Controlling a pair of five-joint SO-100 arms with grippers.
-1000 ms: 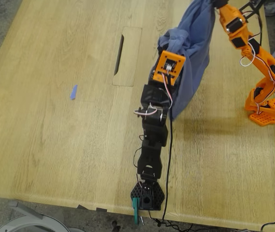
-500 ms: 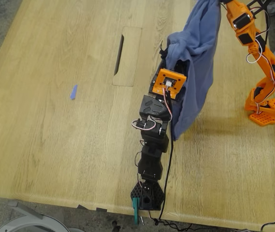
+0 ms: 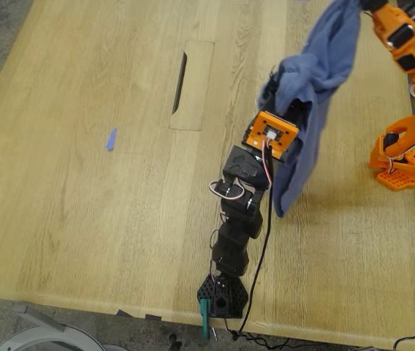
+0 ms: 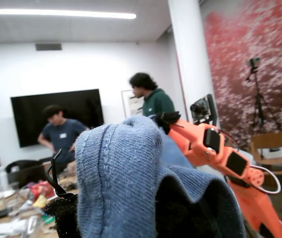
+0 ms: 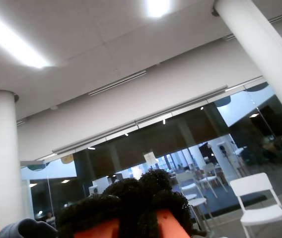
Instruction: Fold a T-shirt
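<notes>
The T-shirt (image 3: pixel 306 102) is slate-blue and held wholly off the surface (image 3: pixel 83 219), bunched and strung between the two arms toward the exterior view's upper right. Its upper end rises to the orange arm at that view's top edge. A lower fold drapes over the black arm's wrist, and a tail hangs below it, clear of the wood.

My first end effector (image 4: pixel 126 218), on the black arm, is clamped on the T-shirt: a ribbed blue fold sits squeezed between its black padded jaws.

My second end effector (image 5: pixel 131 218), on the orange arm, shows its dark pads pressed together with no gap, and the T-shirt's top end is gripped there.

Blue tape scrap (image 3: pixel 111 139) lies well apart, toward the exterior view's left. A rectangular cutout panel (image 3: pixel 193 84) sits between the scrap and the arms.
</notes>
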